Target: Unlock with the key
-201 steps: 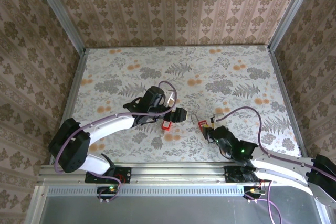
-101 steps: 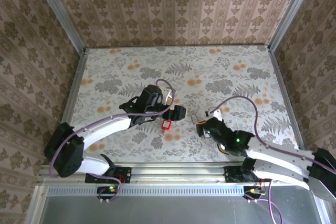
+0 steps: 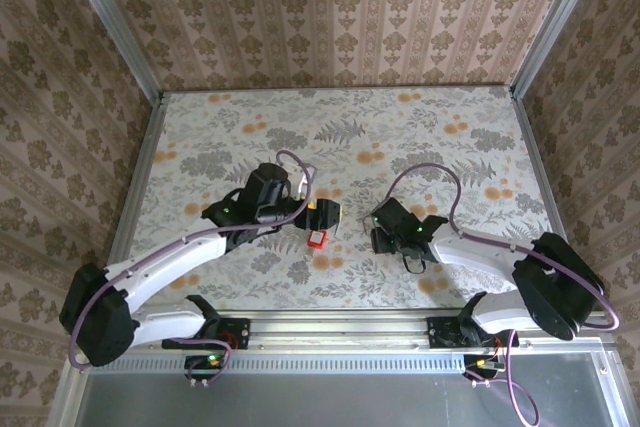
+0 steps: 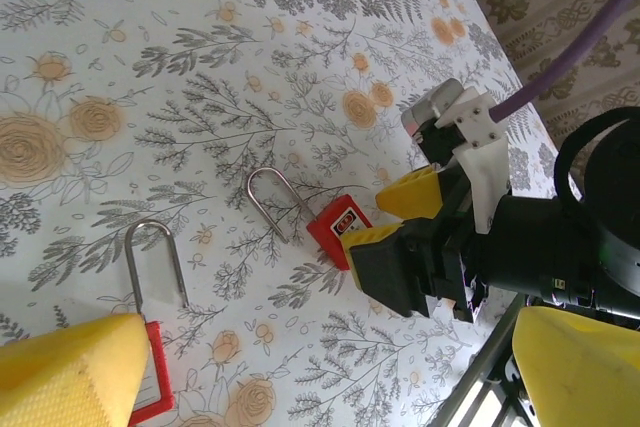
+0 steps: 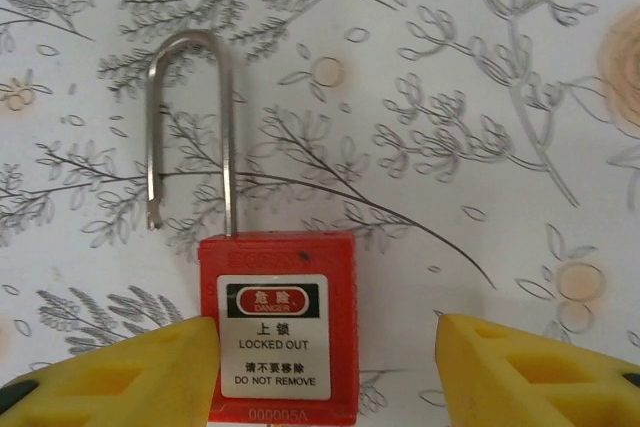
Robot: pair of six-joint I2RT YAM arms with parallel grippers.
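**Right arm held over a padlock, fingers spread**

Since a second ago the right arm has been re-angled with its gripper kept over nearly the same spot, and the left arm has been drawn back slightly toward the left edge. The right gripper (image 5: 328, 347) is now set over a red lockout padlock (image 5: 280, 332). Its fingers (image 5: 120, 367) are spread on either side of the body, and contact cannot be confirmed. The left gripper (image 3: 326, 215) is also spread wide, with nothing pinched. It is held well above the table, near a second padlock (image 3: 318, 238). Both padlocks lie flat, near each other, toward the middle of the near edge.

One leg of the shackle (image 5: 190, 117) is seen ending clear of the body, so this lock may already be released.

If the fingers were pressed together off-centre, the padlock could be spun or skidded across the smooth surface. The two grippers are near each other, so a knock could be caused by inward travel.

The keyhole end of the body is cut off at the bottom of the right wrist view. Whether a key is seated there cannot be told. The second padlock's body is partly covered by a yellow finger in the left wrist view.
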